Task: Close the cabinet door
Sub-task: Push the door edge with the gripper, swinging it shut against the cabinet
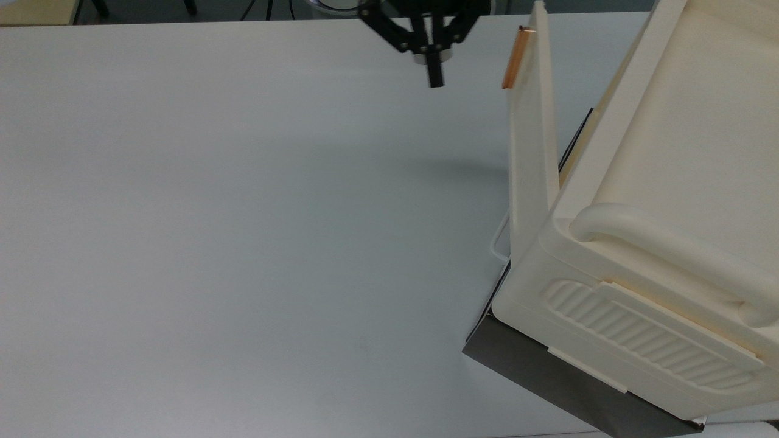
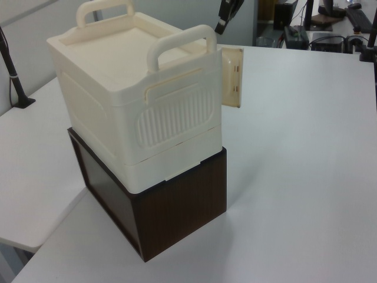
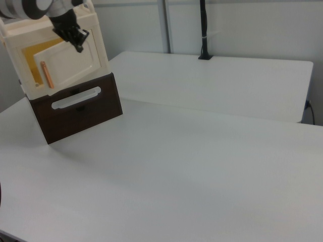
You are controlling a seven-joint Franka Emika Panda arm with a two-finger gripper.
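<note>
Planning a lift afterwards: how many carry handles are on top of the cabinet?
2. On the cabinet, one arched handle runs along the top edge above the ribbed side panel; the other handle is on the opposite top edge.

Cream cabinet door [image 1: 532, 140] with orange-copper handle [image 1: 510, 58], upright, still ajar, angled out from cream cabinet [image 1: 663, 201].

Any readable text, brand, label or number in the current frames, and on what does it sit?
None can be read.
The gripper shows no legible marking in the top view.
The cabinet, its cabinet door and the dark base carry no printed text.
</note>
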